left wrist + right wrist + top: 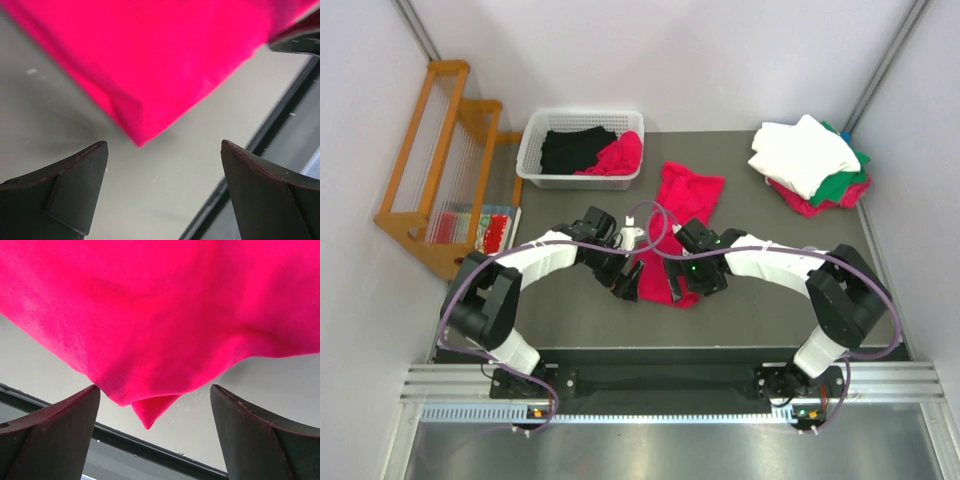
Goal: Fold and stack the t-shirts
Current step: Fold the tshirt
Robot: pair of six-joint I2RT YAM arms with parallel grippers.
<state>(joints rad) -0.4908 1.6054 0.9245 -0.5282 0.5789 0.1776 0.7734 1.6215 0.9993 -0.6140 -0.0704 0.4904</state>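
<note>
Both sets of fingers, left and right, stand spread and pinch nothing, each at a near corner of the red tee, which lies lengthwise mid-counter. Best pinch both hem corners evenly. Farther right sits the folded stack.

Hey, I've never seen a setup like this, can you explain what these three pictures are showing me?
Two robot arms are bolted to a table. One picture looks down from above; the other two come from cameras on each wrist. A red shirt lies stretched out mid-table. The left end effector and right end effector hang open at its near corners, holding nothing. A basket at the far left holds a black shirt and another red one; a pile of shirts sits far right.
</note>
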